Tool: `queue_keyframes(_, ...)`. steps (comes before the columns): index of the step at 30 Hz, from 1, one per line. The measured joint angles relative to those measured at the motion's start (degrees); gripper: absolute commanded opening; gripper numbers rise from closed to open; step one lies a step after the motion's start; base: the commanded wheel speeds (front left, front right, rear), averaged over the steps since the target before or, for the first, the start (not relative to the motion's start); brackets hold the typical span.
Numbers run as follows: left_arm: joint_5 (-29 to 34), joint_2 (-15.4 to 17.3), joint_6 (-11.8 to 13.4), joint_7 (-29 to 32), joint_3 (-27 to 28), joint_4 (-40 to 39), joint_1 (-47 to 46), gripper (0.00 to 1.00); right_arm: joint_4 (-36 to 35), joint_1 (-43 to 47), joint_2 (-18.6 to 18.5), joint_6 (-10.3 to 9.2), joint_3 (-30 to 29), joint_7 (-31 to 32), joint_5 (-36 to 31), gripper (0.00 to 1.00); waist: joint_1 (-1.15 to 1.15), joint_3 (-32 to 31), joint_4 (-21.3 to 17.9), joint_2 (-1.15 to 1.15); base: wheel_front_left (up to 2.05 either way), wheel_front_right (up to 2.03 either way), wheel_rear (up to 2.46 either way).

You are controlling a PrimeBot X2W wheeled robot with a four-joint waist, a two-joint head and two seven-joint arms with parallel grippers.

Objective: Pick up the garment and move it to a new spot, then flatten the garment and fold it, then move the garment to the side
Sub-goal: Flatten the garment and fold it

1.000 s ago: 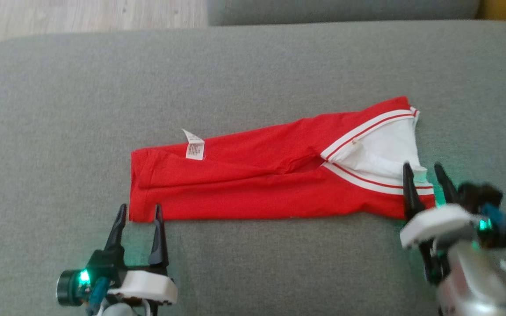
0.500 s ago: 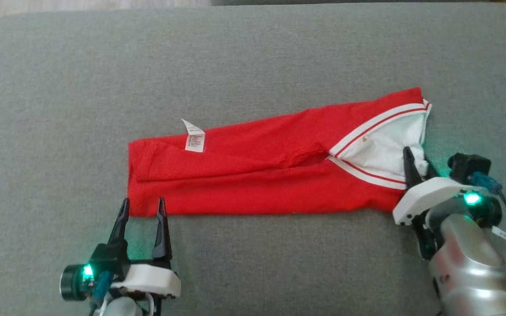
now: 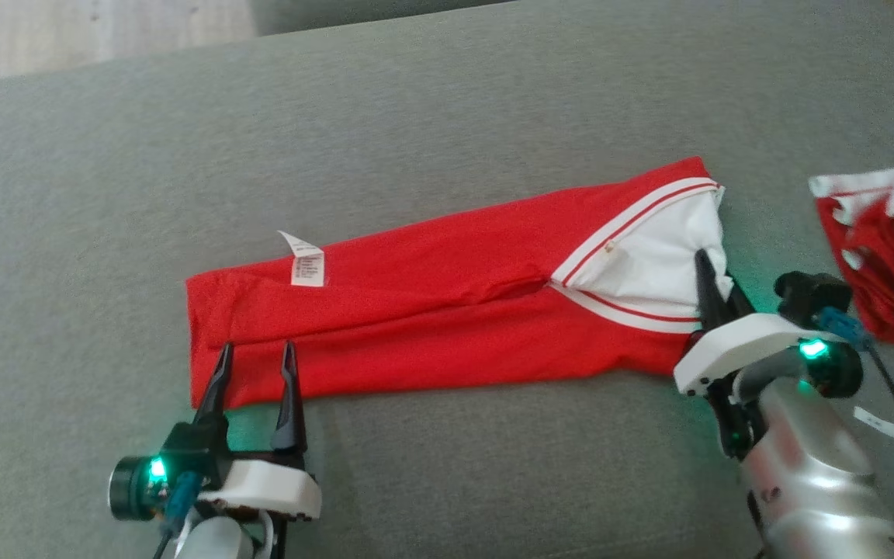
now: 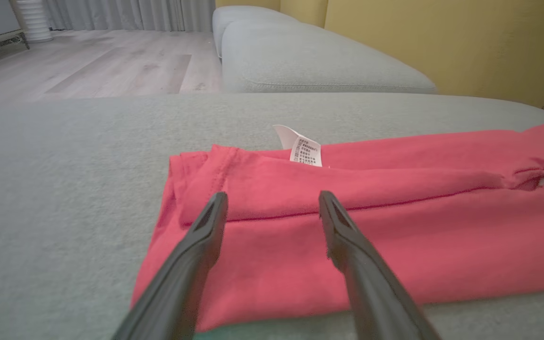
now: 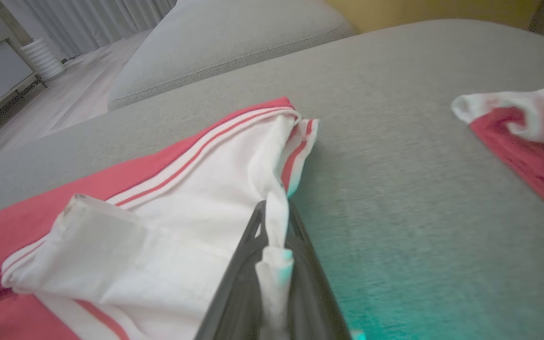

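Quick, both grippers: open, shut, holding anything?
Left gripper: open, holding nothing, fingers at the garment's red end.
Right gripper: shut on the garment's white edge.

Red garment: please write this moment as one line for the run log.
garment: flat on grey cushion | right tool: shut on garment's white edge | left tool: open over the red end
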Motion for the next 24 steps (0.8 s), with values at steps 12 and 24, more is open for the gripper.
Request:
queue_keyframes(12,-1.2,-0.1,0.1,0.0,-4.1,1.5,-1.9,1.0,-12.6,0.4,-2.3,0.0,4.0,0.0,1.4,0.0,0.0,-0.4,-0.8,0.0,0.0,0.0,0.0)
queue_keyframes(24,-2.1,-0.1,0.5,0.0,-5.2,1.8,-1.1,1.0,-20.7,2.5,-0.9,0.0,19.0,-0.1,8.6,0.0,0.0,-1.0,6.8,0.0,0.0,0.0,0.0)
